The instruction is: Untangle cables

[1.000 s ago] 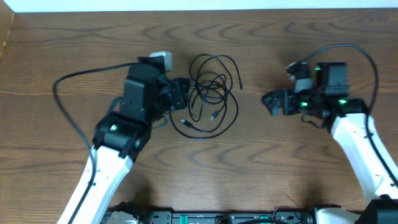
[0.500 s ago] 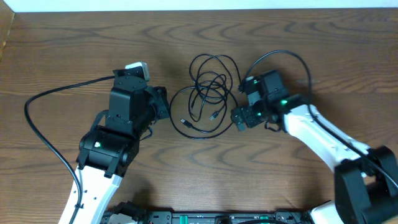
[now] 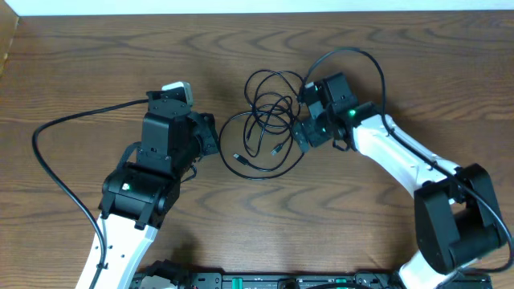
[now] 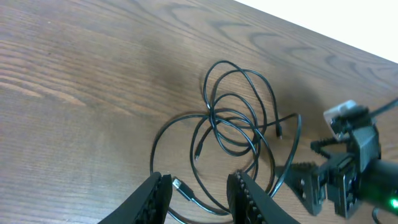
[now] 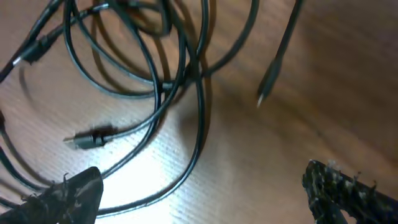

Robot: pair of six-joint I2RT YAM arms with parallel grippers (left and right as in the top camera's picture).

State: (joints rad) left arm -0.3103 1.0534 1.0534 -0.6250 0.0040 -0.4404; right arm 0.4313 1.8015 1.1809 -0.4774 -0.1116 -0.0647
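Swung in beside the black cables (image 3: pixel 265 119), the right claw (image 3: pixel 299 133) gapes wide, empty; the left claw (image 4: pixel 199 198), pulled back left, stands partly open, empty.

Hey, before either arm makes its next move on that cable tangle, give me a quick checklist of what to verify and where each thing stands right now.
1. Right gripper jaws wide open: ok.
2. A strand of the cables lies under the gap between those jaws: ok.
3. Left gripper jaws apart, gripping nothing: ok.
4. All cables lie wholly on the table: ok.
5. Cables separated: not ok, the loops overlap in one bundle.
6. Which strand each plug belongs to: cannot tell.
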